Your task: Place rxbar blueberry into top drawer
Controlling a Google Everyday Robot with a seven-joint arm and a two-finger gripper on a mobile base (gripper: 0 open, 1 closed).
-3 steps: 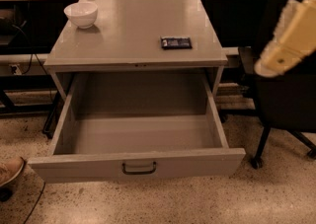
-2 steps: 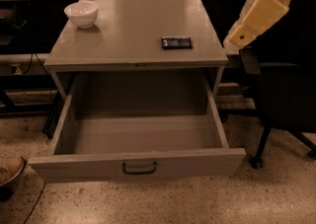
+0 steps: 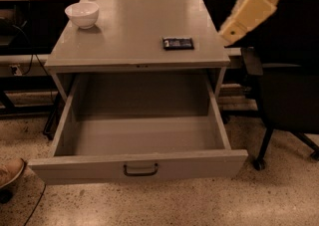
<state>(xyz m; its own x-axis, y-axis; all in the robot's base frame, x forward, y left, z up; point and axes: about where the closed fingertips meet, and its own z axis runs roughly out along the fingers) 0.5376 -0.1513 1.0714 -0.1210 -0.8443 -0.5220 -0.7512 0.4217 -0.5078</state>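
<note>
The rxbar blueberry point(image 3: 178, 43) is a small flat dark blue bar lying on the grey cabinet top point(image 3: 134, 26), right of centre and near the front edge. The top drawer point(image 3: 139, 140) stands pulled wide out below it, with nothing inside and a dark curved handle point(image 3: 140, 170) on its front panel. My gripper point(image 3: 233, 32) is at the tip of the pale yellow arm that comes in from the upper right. It hangs in the air just past the cabinet's right edge, to the right of the bar and apart from it.
A white bowl point(image 3: 82, 14) sits at the back left of the cabinet top. A dark office chair point(image 3: 284, 95) stands right of the cabinet. A shoe point(image 3: 10, 171) is on the floor at the lower left. Cables run along the left side.
My arm has swung leftward from beside the chair towards the cabinet's right edge, closer to the bar. The bar, bowl and drawer have not moved.
</note>
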